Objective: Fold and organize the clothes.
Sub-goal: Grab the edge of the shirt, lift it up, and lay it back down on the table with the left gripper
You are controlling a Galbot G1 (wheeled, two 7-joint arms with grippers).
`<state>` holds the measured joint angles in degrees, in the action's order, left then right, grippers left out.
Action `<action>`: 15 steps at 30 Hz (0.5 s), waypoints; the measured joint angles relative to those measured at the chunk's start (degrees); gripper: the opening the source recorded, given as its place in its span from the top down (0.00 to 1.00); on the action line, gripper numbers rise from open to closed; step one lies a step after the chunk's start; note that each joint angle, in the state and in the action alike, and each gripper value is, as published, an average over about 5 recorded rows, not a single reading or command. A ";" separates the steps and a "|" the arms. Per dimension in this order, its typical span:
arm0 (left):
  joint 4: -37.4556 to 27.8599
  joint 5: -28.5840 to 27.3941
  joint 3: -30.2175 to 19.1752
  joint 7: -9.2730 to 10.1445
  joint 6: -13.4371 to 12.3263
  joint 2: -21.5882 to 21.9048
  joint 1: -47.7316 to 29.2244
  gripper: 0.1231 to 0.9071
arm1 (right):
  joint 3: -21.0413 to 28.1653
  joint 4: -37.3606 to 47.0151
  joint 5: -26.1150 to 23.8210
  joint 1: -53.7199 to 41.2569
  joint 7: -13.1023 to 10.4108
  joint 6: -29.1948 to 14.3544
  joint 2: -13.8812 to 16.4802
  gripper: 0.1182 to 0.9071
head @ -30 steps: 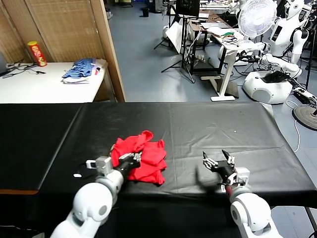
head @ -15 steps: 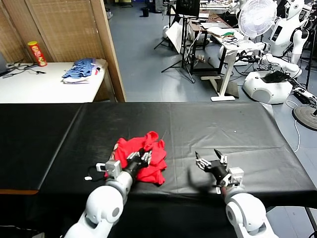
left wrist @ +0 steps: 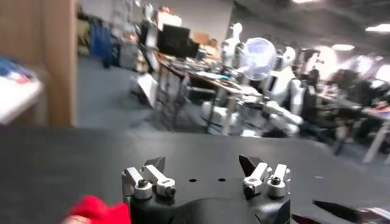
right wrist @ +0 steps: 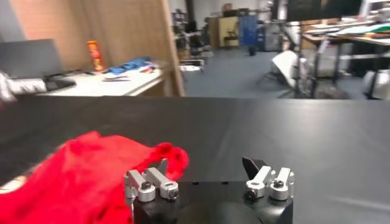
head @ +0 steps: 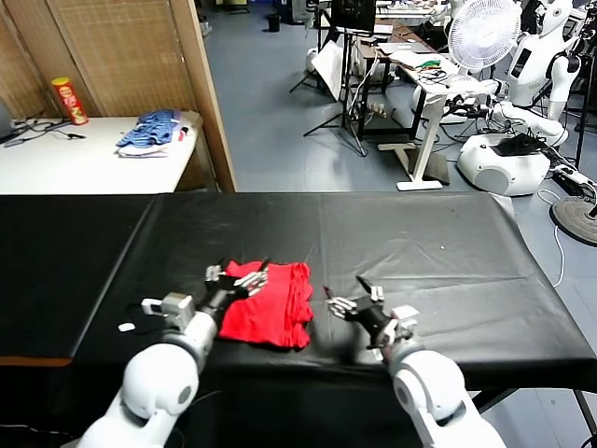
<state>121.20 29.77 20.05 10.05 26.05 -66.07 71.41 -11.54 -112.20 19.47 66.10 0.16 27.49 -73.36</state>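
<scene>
The left gripper (head: pixel 238 277) hangs over the near left edge of one red T-shirt (head: pixel 270 315) with its jaws spread wide and nothing between them; in the left wrist view the left gripper (left wrist: pixel 204 172) shows its two fingers parted over bare black cloth, with only a corner of the red T-shirt (left wrist: pixel 97 210) beside one of them. The right gripper (head: pixel 353 301) hovers just to the right of the garment, apart from it, also spread wide and empty. From the right wrist view the right gripper (right wrist: pixel 207 173) faces the red T-shirt (right wrist: pixel 79 176), which lies bunched close in front of one finger.

The single shirt lies in a rumpled, roughly square heap on the black-covered table (head: pixel 420 243), near its front edge and a little left of centre, between the two arms. No print is visible on the side that faces up.

Behind the table stand one white side table (head: pixel 84 159) carrying one pile of blue striped clothes (head: pixel 149 131) and one red-and-yellow canister (head: pixel 69 101). To the far right are one white pedestal fan (head: pixel 483 34) and one white robot (head: pixel 522 103) among desks and stands.
</scene>
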 joint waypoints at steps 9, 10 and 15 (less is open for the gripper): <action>-4.20 -0.18 3.89 -0.97 -0.20 0.26 2.20 0.14 | 6.79 7.27 -9.77 -4.82 -0.93 -0.54 -2.69 0.14; -4.55 0.08 4.11 -1.14 -0.18 0.22 2.23 0.14 | 6.96 8.06 -12.15 -4.86 -1.30 -0.63 -2.94 0.14; -6.18 2.75 5.28 -1.67 -0.17 -0.01 2.38 0.14 | 6.93 10.87 -23.09 -4.09 -2.65 -2.05 -4.10 0.14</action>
<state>115.02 32.52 25.34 8.38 25.87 -66.08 73.80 -4.61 -101.33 -3.62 62.02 -2.48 25.44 -77.45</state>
